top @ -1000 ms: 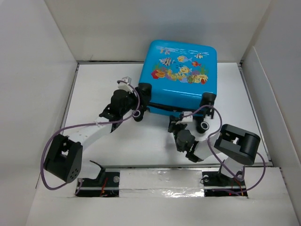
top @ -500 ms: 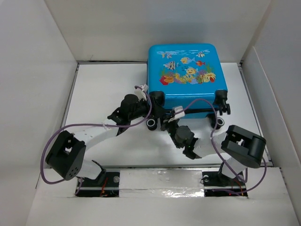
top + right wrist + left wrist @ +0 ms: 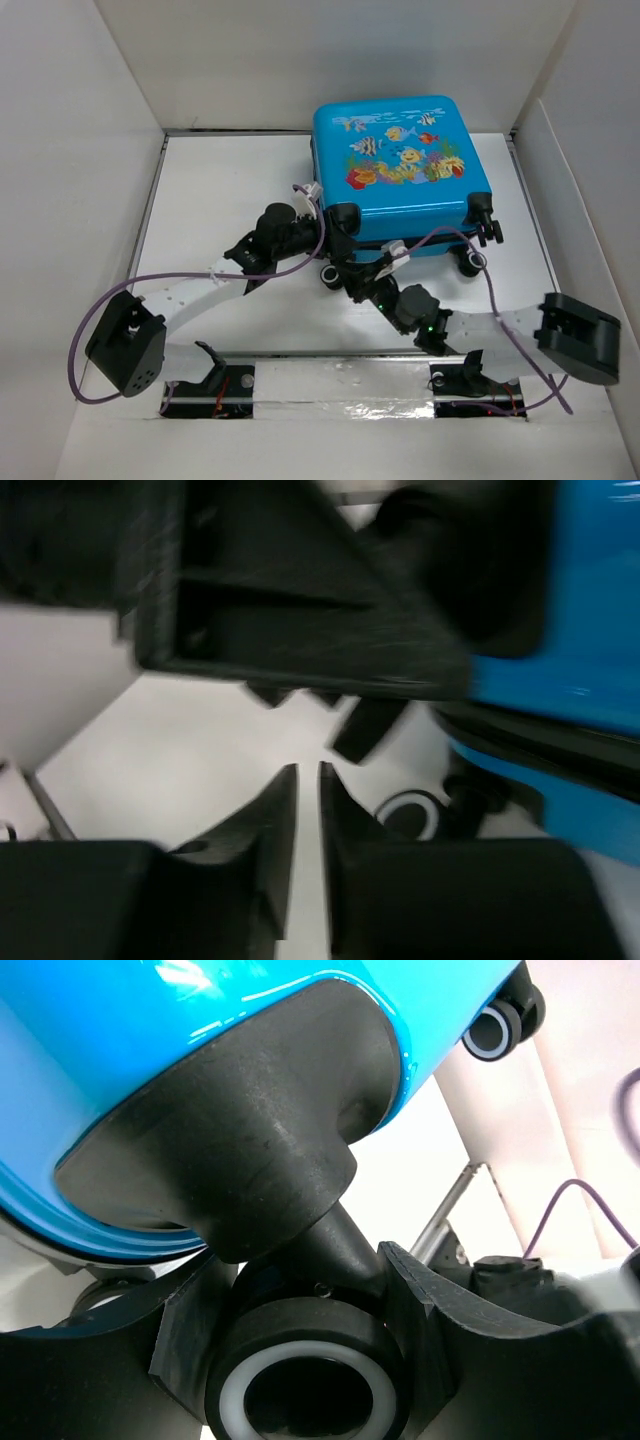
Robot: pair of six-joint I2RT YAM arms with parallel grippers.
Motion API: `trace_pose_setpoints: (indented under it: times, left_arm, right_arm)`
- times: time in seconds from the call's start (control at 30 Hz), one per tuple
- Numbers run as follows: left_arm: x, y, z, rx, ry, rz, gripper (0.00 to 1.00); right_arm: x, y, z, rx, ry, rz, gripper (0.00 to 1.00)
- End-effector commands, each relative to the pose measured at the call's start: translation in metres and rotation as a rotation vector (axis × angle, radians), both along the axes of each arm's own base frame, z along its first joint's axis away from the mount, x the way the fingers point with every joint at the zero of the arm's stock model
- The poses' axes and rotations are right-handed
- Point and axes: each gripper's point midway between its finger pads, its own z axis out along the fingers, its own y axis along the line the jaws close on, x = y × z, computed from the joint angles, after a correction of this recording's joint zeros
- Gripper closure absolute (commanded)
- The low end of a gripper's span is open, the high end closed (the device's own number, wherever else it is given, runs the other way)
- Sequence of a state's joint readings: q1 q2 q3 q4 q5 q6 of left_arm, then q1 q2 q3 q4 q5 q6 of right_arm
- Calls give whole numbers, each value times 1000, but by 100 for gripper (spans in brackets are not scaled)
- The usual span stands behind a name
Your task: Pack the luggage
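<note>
I've got the suitcase (image 3: 400, 165) shut, on the far right part of the worktop (image 3: 220, 190), fish-print side facing up, far edge at the worktop's back edge, wheels on the side toward the worktop's near edge. My left claw (image 3: 300, 1285) is over the middle of the worktop, clamped around the suitcase's left wheel (image 3: 300, 1322). In the left wrist view a black finger (image 3: 190, 1325) presses on each side of the tyre, with the black wheel housing (image 3: 230, 1160) and the blue shell right above it. The second wheel (image 3: 470, 262), toward the worktop's right edge, has no claw on it. My right claw (image 3: 308, 780) is all but closed, just a thin slit between the tips, holding nothing. The right wrist view is blurred, but I make out blue shell on its right side and a white-ringed wheel just past the tips. In the top view this claw sits just on the near side of the gripped wheel, close to the left claw, can't tell if they touch. A purple cable (image 3: 95, 315) loops off the left arm over the worktop's near left part
</note>
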State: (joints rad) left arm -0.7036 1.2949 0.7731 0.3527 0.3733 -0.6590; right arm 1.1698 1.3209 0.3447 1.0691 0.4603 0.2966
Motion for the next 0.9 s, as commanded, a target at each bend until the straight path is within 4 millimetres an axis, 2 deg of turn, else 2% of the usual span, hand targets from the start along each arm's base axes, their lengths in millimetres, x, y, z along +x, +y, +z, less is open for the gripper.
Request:
trace_pose_setpoints:
  times: [0.0, 0.03, 0.07, 0.2, 0.23, 0.3, 0.4, 0.47, 0.53, 0.6, 0.63, 0.67, 0.7, 0.73, 0.77, 0.87]
  left_arm:
    - [-3, -1, 103, -201, -252, -17, 100]
    - [-2, -1, 99, -190, -251, -15, 100]
    - [-2, -2, 97, -186, -247, -19, 100]
    - [-5, -7, 95, -221, -241, -49, 100]
    - [-6, -8, 95, -227, -237, -56, 100]
    - [-9, -10, 98, -245, -238, -76, 100]
    - [-12, -10, 102, -264, -240, -87, 100]
    - [-15, -11, 103, -270, -238, -99, 100]
    - [-16, -12, 101, -272, -231, -104, 100]
    - [-17, -12, 98, -276, -226, -111, 100]
    - [-17, -12, 94, -272, -216, -110, 100]
    - [-17, -12, 93, -273, -212, -110, 100]
    - [-18, -12, 93, -277, -215, -111, 100]
    - [-18, -13, 92, -279, -206, -113, 100]
    - [-19, -13, 91, -281, -205, -122, 100]
    - [-21, -14, 91, -288, -197, -130, 100]
  right_arm:
    - [12, -51, -41, -166, 124, -181, 74]
    - [12, -58, -46, -190, 139, -202, 68]
    - [18, -74, -49, -204, 151, -271, 63]
    - [27, -121, -74, -229, 214, -379, 60]
    - [28, -126, -70, -213, 212, -386, 59]
    - [29, -142, -79, -241, 249, -428, 57]
    - [34, -156, -68, -191, 242, -468, 49]
    - [37, -164, -67, -173, 240, -474, 42]
    - [41, -168, -62, -167, 229, -486, 41]
    - [48, -168, -51, -190, 183, -464, 42]
    - [55, -174, -45, -179, 173, -487, 42]
    - [61, -173, -38, -174, 163, -484, 45]
    - [67, -173, -42, -219, 156, -476, 48]
    - [76, -177, -37, -214, 151, -479, 51]
    - [76, -166, -36, -218, 154, -415, 53]
    - [83, -157, -32, -233, 146, -381, 54]
